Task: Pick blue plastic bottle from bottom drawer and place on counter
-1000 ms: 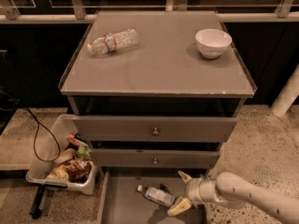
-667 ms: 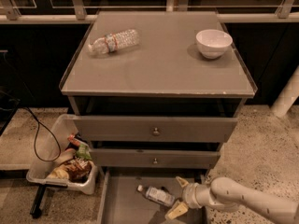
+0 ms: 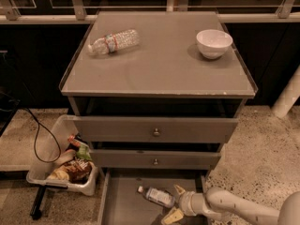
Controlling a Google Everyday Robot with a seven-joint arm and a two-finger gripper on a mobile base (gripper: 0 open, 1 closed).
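One view is all we have, looking down on the cabinet, and at the bottom centre of the frame the blue plastic bottle (image 3: 157,197) lies on its side in the pulled-out bottom drawer (image 3: 121,206), white cap toward the left. The hand (image 3: 175,203) sits just right of it, low in the drawer, fingers spread apart and gripping nothing, with the bottle's base end at their mouth. We judge the bottle light, thin-walled and apt to buckle under a hard squeeze. Its smooth label is probably slippery, and its round body is free to roll. We would close across the labelled middle, not the narrow neck. Higher in the frame, the tabletop (image 3: 159,71) carries a crinkled bottle (image 3: 115,41) at upper left and a white bowl (image 3: 213,42) at upper right.
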